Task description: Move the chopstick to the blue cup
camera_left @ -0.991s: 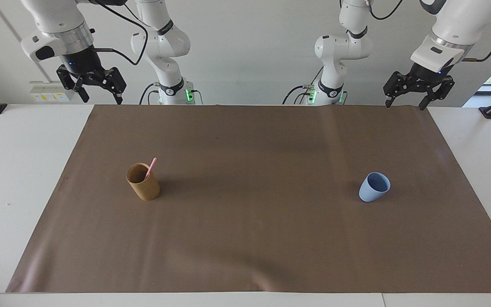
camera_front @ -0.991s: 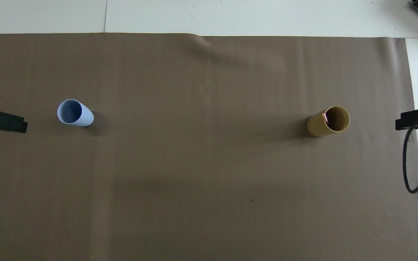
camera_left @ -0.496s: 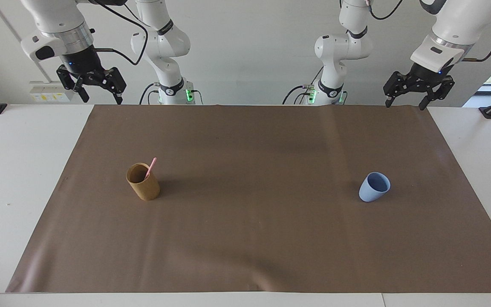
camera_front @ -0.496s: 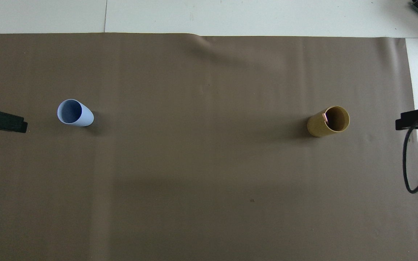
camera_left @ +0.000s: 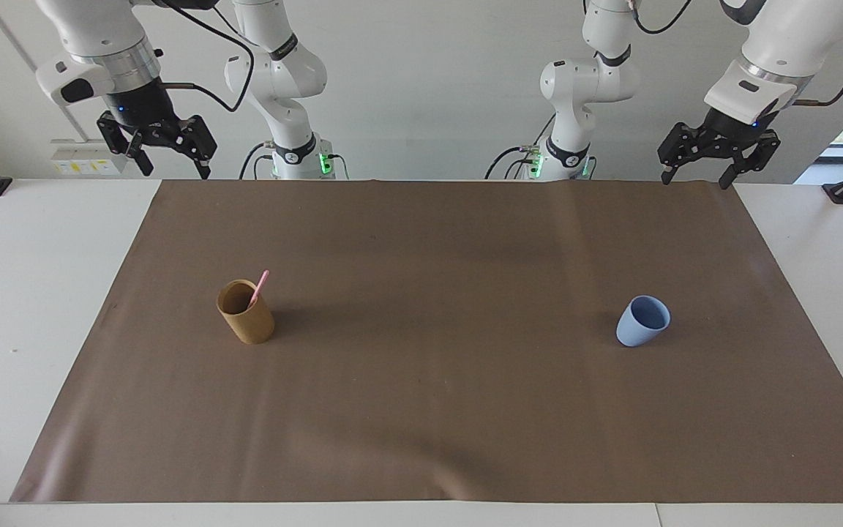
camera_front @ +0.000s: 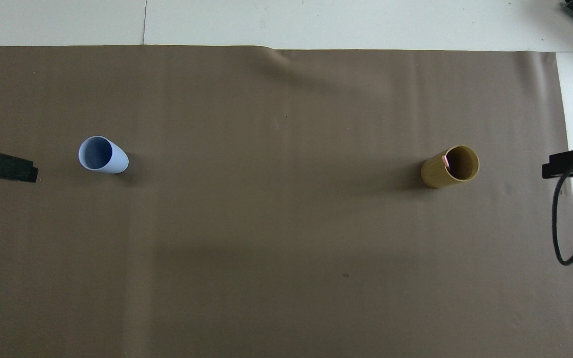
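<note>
Facing view: chopstick (camera_left: 261,285) standing in tan cup (camera_left: 246,313), centre-left; blue cup (camera_left: 643,320) centre-right; right gripper (camera_left: 170,167) upper left, left gripper (camera_left: 694,176) upper right, both spread open, empty.

The brown mat (camera_left: 436,410) looked like thin paper, flat and dull, with a few soft wrinkles. The table (camera_left: 19,307) was smooth and white. The blue cup (camera_left: 642,321) looked like smooth, dull plastic. The tan cup (camera_left: 246,313) looked like rough cardboard. The chopstick (camera_left: 259,287) looked smooth and pink.
</note>
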